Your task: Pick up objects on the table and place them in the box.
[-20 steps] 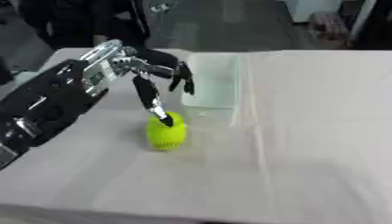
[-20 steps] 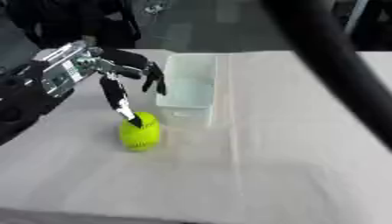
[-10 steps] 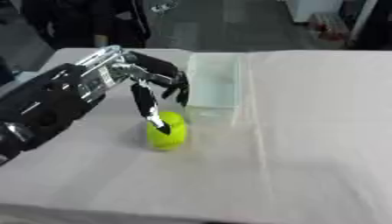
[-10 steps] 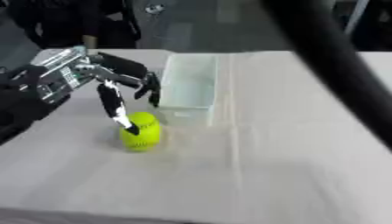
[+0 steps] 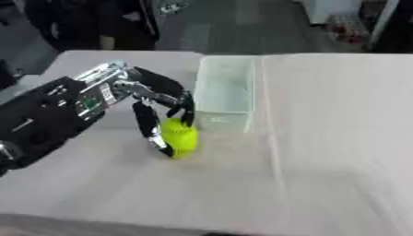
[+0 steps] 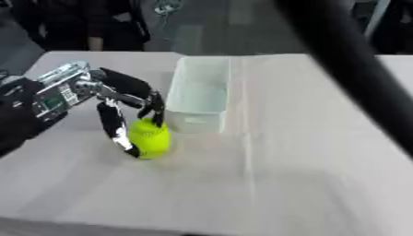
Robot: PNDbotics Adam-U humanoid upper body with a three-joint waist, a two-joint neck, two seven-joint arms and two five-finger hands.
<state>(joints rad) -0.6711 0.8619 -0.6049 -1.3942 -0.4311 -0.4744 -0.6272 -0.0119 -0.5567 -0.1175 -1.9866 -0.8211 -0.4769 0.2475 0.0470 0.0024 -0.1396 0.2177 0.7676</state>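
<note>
1. Left eye view: one yellow-green ball (image 5: 179, 137) sits on the pale surface (image 5: 322, 152), just beside the near end of the box (image 5: 223, 90), a little to that end's left.
2. The ball is round, so it has no long axis to line up with; what matters for the coming move is that the box lies just beyond it and slightly to its right, with the box's near wall between the ball and the open top.
3. The left hand (image 5: 158, 108) is around the ball: the thumb curves down the ball's left side and the fingers come over the top and far side, but the hand is still settling about it, not yet holding the ball. The ball is still on the surface.
4. The left arm (image 5: 52, 117) reaches in from the left edge and is the only arm near the ball. The right hand is not seen; a dark blurred band crossing the upper right of the right eye view may be the right arm, but I cannot tell.
5. Count: one ball, one box, and I see no other loose object on the surface. The box is translucent white, rectangular, with its long side running away from the robot, and seems to hold nothing.
6. Judgement: a short lift, then a carry forward and slightly right over the near wall, would put the ball inside.
</note>
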